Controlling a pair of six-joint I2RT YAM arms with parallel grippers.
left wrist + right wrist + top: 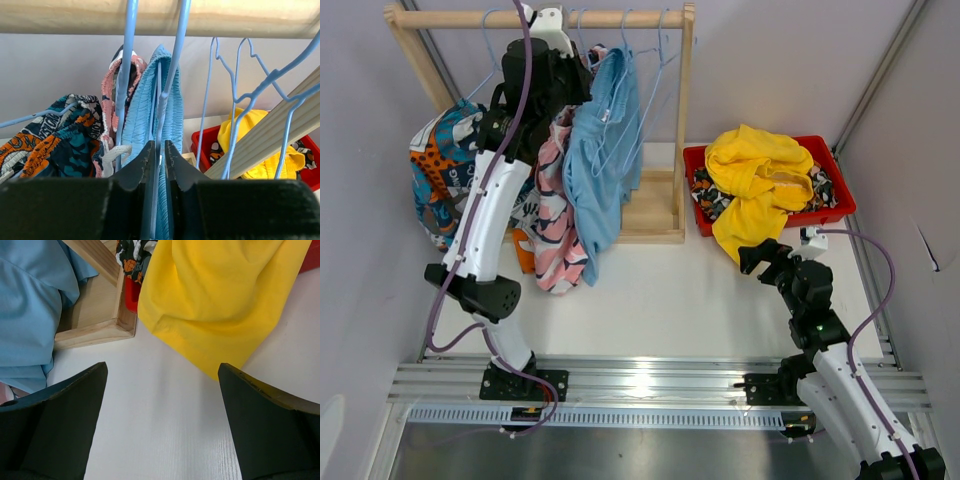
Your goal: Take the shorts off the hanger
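Note:
The light blue shorts [605, 150] [142, 100] hang on a blue wire hanger [172, 65] from the wooden rail [620, 18]. My left gripper [582, 75] [159, 147] is up at the rail, its jaws shut on that hanger's wire against the shorts' ribbed waistband. Pink shorts with dark marks [552, 215] [107, 95] and teal-orange patchwork shorts [438, 165] [60, 140] hang further left. Yellow shorts [755, 175] [220, 290] lie over the red bin [835, 195], with blotched shorts [705, 195] under them. My right gripper [752, 258] [162, 367] hovers open over the table, holding nothing.
The wooden rack's base [655, 210] [95, 330] sits between the hanging clothes and the bin. Several bare blue hangers [660, 60] [240, 95] hang at the rail's right end. The rack's right post [685, 110] stands beside the bin.

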